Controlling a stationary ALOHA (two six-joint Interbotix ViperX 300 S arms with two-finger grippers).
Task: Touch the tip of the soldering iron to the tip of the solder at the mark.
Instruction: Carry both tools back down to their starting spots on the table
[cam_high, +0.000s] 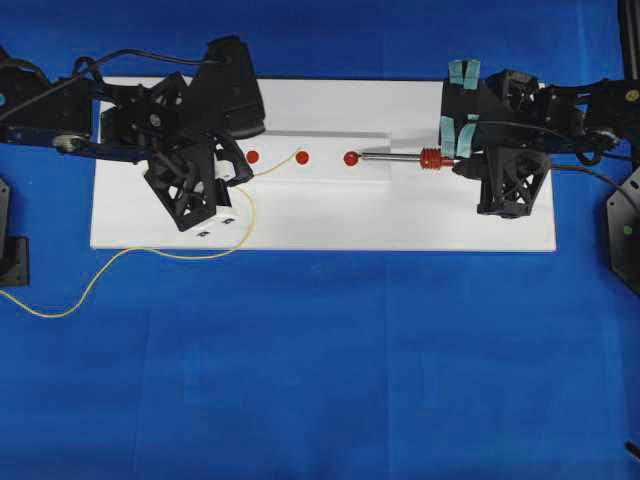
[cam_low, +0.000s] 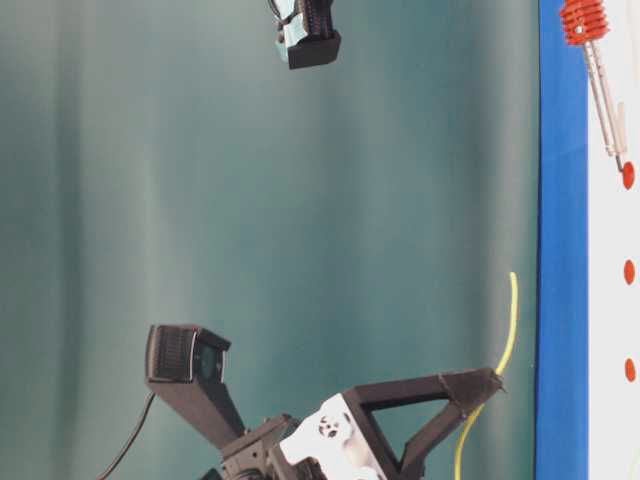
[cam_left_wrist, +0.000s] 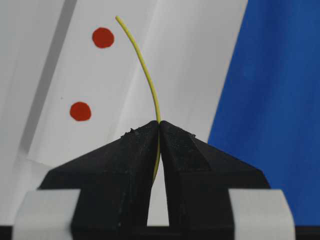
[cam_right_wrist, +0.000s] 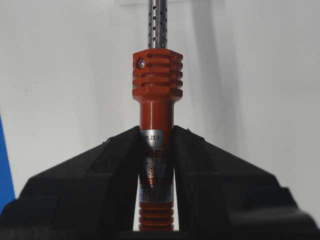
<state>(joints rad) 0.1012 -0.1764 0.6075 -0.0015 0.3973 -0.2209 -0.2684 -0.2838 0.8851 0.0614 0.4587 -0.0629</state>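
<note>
Bringing the two tips together turns on one gap: the free end of the solder (cam_high: 299, 150) lies to the left of the iron's tip in the overhead view, near the middle of three red marks (cam_high: 302, 157), while the tip of the soldering iron (cam_high: 400, 157) rests at the rightmost mark (cam_high: 351, 158). The iron's long axis runs level across the white board (cam_high: 320, 225), pointing left. The right gripper (cam_right_wrist: 157, 150) is pressed onto the iron's red handle. The left gripper (cam_left_wrist: 159, 132) pinches the solder, whose free length curves out ahead of the fingertips. The left arm is nearer the gap. No containers are present.
</note>
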